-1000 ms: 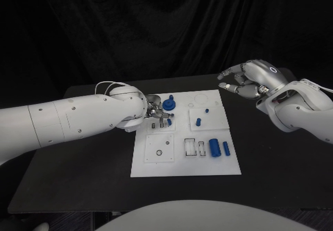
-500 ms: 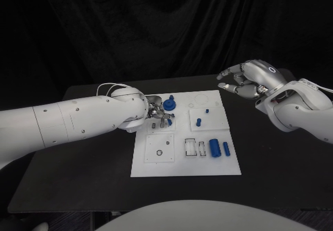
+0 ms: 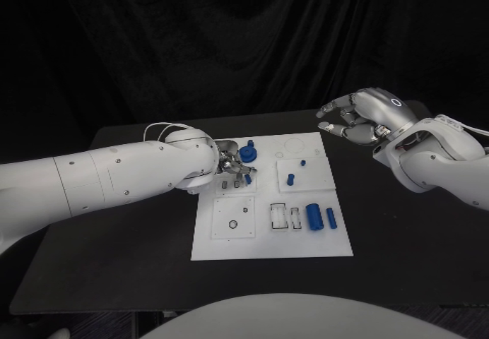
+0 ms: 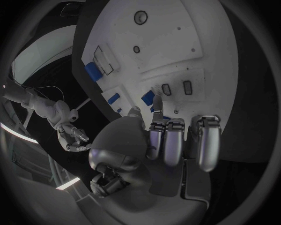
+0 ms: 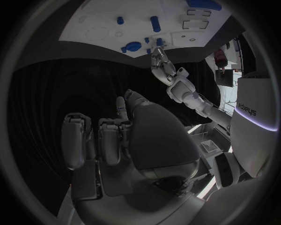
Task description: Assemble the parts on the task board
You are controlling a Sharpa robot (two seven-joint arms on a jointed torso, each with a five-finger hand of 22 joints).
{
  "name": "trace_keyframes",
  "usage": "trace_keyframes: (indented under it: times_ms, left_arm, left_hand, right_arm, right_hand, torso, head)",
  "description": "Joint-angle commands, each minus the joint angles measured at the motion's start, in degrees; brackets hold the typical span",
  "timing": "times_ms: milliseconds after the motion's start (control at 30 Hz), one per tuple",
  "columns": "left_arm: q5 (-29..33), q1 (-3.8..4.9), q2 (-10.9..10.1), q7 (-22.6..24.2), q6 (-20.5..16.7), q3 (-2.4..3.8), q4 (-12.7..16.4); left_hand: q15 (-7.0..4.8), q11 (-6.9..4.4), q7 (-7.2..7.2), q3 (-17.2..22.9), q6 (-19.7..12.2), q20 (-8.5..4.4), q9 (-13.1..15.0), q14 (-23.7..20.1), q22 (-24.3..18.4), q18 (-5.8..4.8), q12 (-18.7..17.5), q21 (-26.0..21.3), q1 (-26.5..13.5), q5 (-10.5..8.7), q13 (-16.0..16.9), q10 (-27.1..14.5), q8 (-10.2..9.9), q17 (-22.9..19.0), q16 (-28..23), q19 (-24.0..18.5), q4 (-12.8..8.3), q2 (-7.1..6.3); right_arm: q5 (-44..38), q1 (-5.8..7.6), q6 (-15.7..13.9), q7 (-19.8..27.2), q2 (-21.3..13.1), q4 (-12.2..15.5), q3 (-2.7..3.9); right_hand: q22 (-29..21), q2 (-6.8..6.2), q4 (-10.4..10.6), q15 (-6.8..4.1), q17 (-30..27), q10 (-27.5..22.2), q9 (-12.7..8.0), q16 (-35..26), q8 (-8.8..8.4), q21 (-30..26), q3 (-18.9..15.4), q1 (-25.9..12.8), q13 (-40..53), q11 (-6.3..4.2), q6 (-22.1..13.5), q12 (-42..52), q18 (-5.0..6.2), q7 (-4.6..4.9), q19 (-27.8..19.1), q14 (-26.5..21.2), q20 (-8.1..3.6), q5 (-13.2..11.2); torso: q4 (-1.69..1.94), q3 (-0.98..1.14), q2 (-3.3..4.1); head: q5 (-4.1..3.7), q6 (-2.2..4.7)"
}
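Left hand (image 3: 230, 167) low over board (image 3: 273, 244), centre of head frame, fingers bunched round small blue peg (image 3: 248, 179) by two slots (image 3: 230, 183); whether it truly pinches peg, cannot tell. Right hand (image 3: 359, 116) upper right, off board, fingers loosely curled, holding nothing. Knob (image 3: 249, 152) just above left hand; cylinder (image 3: 315, 216) lower right. To do well: keep peg upright, line up over slot, press straight down, avoid knob.

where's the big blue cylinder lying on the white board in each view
Head view: big blue cylinder on the board's near right part.
Left wrist view: beside the rectangular slots.
Right wrist view: at the frame's top edge.
Shared landmark: the rectangular slots next to it.
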Motion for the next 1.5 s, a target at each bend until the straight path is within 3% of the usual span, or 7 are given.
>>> trace_keyframes:
  times_ms: [33,333,500,900,1200,1367,1500]
  left_arm:
    - [0.0,-0.15,0.3,1.1,0.5,0.05,-0.3]
    - [0.0,-0.25,1.0,1.3,1.0,0.05,-0.9]
    - [0.0,-0.4,1.4,1.4,1.2,0.05,-1.4]
    - [0.0,-1.11,2.0,1.5,1.4,0.06,-2.3]
    - [0.0,-1.37,1.9,1.5,0.9,0.06,-2.3]
    - [0.0,-1.44,1.8,1.9,0.6,0.06,-2.1]
    - [0.0,-1.47,1.7,2.1,0.6,0.06,-1.8]
  left_hand:
    - [-0.25,-0.26,0.08,0.5,0.6,-0.13,-0.1,6.0,6.0,-0.65,-0.3,-0.4,0.9,0.1,14.9,5.9,-0.5,15.1,0.1,-0.3,-0.1,0.05]
    - [-0.24,-0.26,0.08,0.9,1.0,-0.11,-0.1,6.0,6.0,-0.64,-0.3,-0.5,1.4,0.13,14.9,5.9,-1.1,15.1,0.1,-0.3,-0.4,0.03]
    - [-0.27,-0.3,0.03,1.6,1.3,-0.12,0.0,6.0,6.0,-0.63,-0.3,-0.5,2.1,0.17,14.9,5.9,-1.9,15.1,0.1,-0.3,-0.9,-0.05]
    - [-0.36,-0.41,-0.11,3.1,1.9,-0.2,0.4,6.0,6.0,-0.61,-0.3,-0.7,3.4,0.63,14.9,5.9,-3.3,15.1,0.1,-0.4,-1.9,-0.33]
    - [-0.42,-0.46,-0.14,4.5,2.1,-0.26,0.7,6.0,5.9,-0.58,-0.3,-0.8,4.0,1.83,14.9,5.9,-4.4,15.1,0.1,-0.5,-2.3,-0.34]
    - [-0.44,-0.48,-0.17,5.8,2.4,-0.29,1.1,6.0,5.9,-0.56,-0.3,-0.9,4.3,3.64,14.9,5.9,-5.3,15.1,0.1,-0.5,-2.6,-0.86]
    - [-0.45,-0.5,-0.19,6.4,2.5,-0.3,1.3,6.0,5.9,-0.56,-0.3,-1.0,4.4,4.23,14.9,5.9,-5.6,15.1,0.1,-0.5,-2.6,-1.11]
  right_arm:
    - [-0.1,-0.13,0.7,-1.3,0.1,0.0,0.04]
    - [-0.1,-0.13,1.0,-1.6,0.2,0.0,0.04]
    - [-0.1,-0.13,1.2,-1.7,0.3,-0.1,0.04]
    - [-0.1,-0.13,1.8,-2.0,0.5,-0.1,0.04]
    - [-0.1,-0.13,1.7,-2.0,0.3,0.0,0.04]
    - [-0.1,-0.13,1.7,-2.1,0.3,0.1,0.04]
    - [-0.1,-0.13,1.9,-2.2,0.3,0.2,0.04]
  right_hand:
    - [12.7,0.27,0.3,0.41,15.1,6.0,0.0,0.2,-0.3,-0.4,-0.1,-0.3,15.1,0.49,0.1,0.2,-0.04,0.4,2.7,6.1,0.31,0.2]
    - [12.7,0.3,0.2,0.45,15.1,6.0,0.0,0.2,-0.3,-0.5,-0.1,-0.2,15.1,0.54,0.2,0.2,-0.03,0.44,2.6,6.1,0.34,0.2]
    - [12.7,0.34,0.1,0.53,15.1,6.0,0.0,0.2,-0.31,-0.6,-0.1,-0.1,15.1,0.62,0.3,0.2,0.01,0.49,2.6,6.1,0.41,0.3]
    - [12.6,0.46,0.0,0.63,15.1,6.0,-0.1,0.2,-0.36,-0.8,0.1,0.1,15.1,0.73,0.4,0.2,0.05,0.59,2.5,6.1,0.51,0.5]
    - [12.6,1.02,0.0,0.84,15.1,6.0,-0.2,0.2,-0.59,-1.0,0.3,0.0,15.1,0.94,0.5,0.2,0.1,0.77,2.4,6.1,0.74,1.4]
    - [12.5,1.11,0.0,0.89,15.1,6.0,-0.2,0.2,-0.66,-1.1,0.4,0.0,15.1,0.97,0.6,0.2,0.13,0.79,2.4,6.1,0.8,1.8]
    - [12.5,1.34,-0.3,0.96,15.1,6.0,-0.3,0.1,-0.91,-1.3,0.7,0.2,15.1,1.05,0.6,0.2,0.18,0.85,2.3,6.1,0.94,3.1]
  torso:
    - [0.03,-0.02,0.01]
    - [0.08,0.0,-0.05]
    - [-0.1,-0.01,-0.06]
    - [0.02,-0.03,-0.01]
    - [0.02,-0.04,-0.01]
    - [-0.01,-0.05,-0.02]
    - [0.02,-0.04,-0.02]
  head:
    - [-0.15,-0.01]
    - [-0.43,-0.01]
    - [-0.24,-0.01]
    - [-0.54,-0.01]
    - [-0.66,-0.01]
    - [-0.64,-0.01]
    - [-0.49,-0.01]
